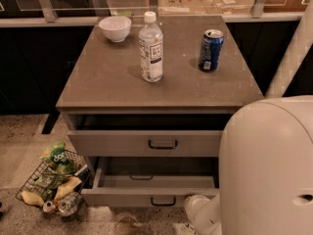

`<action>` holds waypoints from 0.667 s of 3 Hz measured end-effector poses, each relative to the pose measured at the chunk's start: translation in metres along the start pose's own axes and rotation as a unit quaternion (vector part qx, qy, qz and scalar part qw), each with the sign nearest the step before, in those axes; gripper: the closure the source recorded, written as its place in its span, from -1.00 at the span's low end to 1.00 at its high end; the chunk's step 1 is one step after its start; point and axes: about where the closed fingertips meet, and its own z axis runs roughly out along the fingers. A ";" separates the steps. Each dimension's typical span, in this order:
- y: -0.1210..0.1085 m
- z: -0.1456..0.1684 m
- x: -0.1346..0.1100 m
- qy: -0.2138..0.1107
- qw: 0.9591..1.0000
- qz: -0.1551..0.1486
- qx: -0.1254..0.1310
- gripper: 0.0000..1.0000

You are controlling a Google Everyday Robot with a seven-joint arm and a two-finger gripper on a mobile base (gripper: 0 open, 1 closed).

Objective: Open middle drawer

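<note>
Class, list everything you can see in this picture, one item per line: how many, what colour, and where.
bowl: one, white, back left of the cabinet top
water bottle: one, clear with a white cap, upright, middle of the top
can: one, blue, upright, right of the bottle
cabinet: one, grey-brown top
top drawer: one, grey, partly open
middle drawer: one, grey, pulled out
wire basket: one, dark, on the floor at left, holding packets and cans
robot arm: one, white, front right
hand: one, white, low by the middle drawer's front, mostly hidden
</note>
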 end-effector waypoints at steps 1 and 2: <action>0.000 0.000 0.000 0.000 1.000 0.000 0.000 1.00; -0.014 0.011 0.007 0.006 1.000 -0.001 0.011 1.00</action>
